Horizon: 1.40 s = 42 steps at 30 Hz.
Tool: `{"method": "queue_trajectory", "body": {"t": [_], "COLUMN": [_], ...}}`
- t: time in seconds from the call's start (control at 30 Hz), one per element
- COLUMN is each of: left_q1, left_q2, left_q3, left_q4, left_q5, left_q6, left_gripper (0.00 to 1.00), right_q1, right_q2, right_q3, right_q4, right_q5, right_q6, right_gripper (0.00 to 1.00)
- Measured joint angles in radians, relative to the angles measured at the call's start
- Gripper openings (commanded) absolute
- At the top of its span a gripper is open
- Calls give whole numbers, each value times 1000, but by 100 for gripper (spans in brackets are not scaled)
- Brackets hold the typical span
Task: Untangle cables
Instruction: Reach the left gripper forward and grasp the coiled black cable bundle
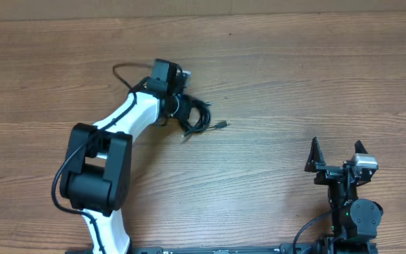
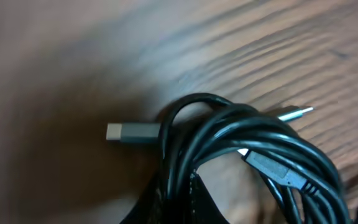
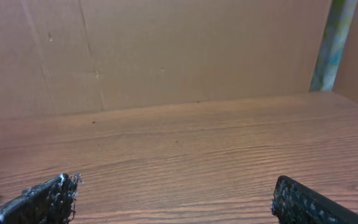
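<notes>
The cables [image 1: 197, 115] lie in a black tangled bundle on the wooden table at upper centre, with one small plug end [image 1: 220, 125] sticking out to the right. My left gripper [image 1: 178, 106] sits on the bundle's left side. In the left wrist view the looped cables [image 2: 241, 134] run down into my jaws [image 2: 180, 202], which are shut on several strands. A grey plug [image 2: 129, 132], a silver tip [image 2: 297, 113] and another plug [image 2: 278, 169] show there. My right gripper [image 1: 337, 152] is open and empty, far from the cables, above bare wood in its wrist view [image 3: 176, 205].
A thin cord loop [image 1: 122, 69] arcs to the left of the left wrist. A cardboard wall [image 3: 166, 50] stands behind the table's far edge. The left arm's white and black body [image 1: 97, 166] lies across the left middle of the table.
</notes>
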Motion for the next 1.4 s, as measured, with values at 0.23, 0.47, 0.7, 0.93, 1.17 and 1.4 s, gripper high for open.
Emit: {"method": "queue_trajectory", "body": {"t": [0.23,0.47,0.7,0.93,1.17,1.4], "left_q1": [3,3,5,5,6,5], "left_q2": [-18,-23,-24,-17,37,38], "left_q3": [0,69,76,76,79,85], "left_q4": [-77,-129,-156,-137,-128,-136], "left_q5": [126,77,26,58,63,67], "left_q6": [-301,-63,327,482,415,263], "left_gripper": [100,100,50,39,5,4], "right_q1": [0,0,0,0,0,0], "right_q2": [0,0,0,0,0,0], "right_q3": [0,0,0,0,0,0], "right_q4": [0,1,0,0,1,0], "right_q5": [0,0,0,0,0,0], "right_q6": [0,0,0,0,0,0], "right_gripper": [100,100,100,100,100,100]}}
